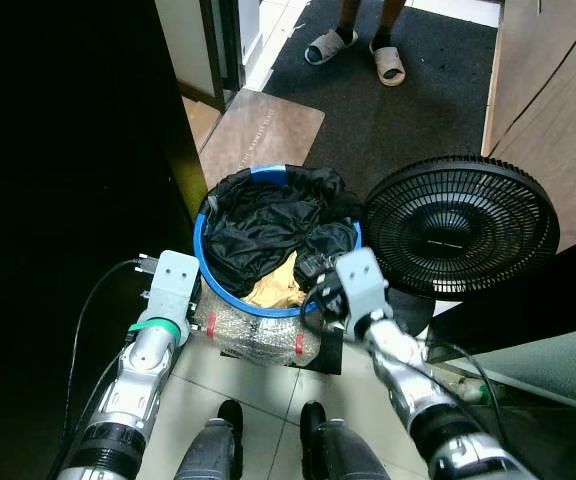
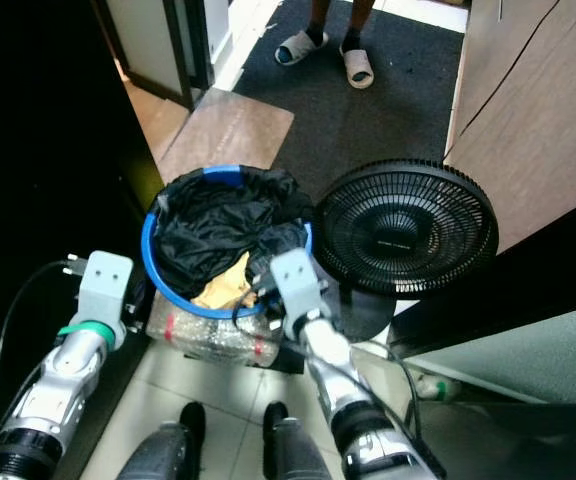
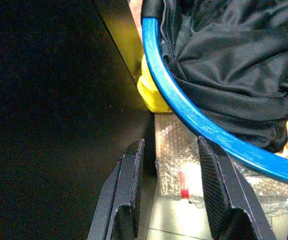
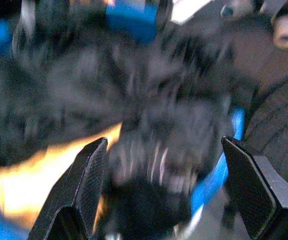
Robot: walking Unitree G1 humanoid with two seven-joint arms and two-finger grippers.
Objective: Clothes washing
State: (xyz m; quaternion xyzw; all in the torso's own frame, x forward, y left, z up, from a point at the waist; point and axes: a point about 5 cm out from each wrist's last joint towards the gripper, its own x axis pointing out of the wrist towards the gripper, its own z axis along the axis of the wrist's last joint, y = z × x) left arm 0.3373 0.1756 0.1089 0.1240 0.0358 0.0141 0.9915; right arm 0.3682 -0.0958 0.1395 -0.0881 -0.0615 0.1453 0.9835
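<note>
— Left wrist view first: what do we see?
— Our left claw (image 3: 169, 195), fingers parted and holding nothing, beside the blue basket (image 3: 170, 90).
— And the right?
— Our right claw (image 4: 159, 192) gapes wide, empty, over black clothes (image 1: 263, 225) inside the basket. Beyond stands a fan (image 1: 460, 225), then a person's slippered feet (image 1: 356, 52).

The black clothes (image 4: 149, 130) between the right gripper's (image 4: 166, 185) spread fingers are blurred, their folds unreadable.

A pale tiled floor (image 1: 258, 410) carries a bubble-wrapped package (image 1: 258, 338) under a blue-rimmed basket (image 1: 208, 270), beside a black fan (image 1: 458, 228); a dark mat (image 1: 398, 90) lies beyond.
</note>
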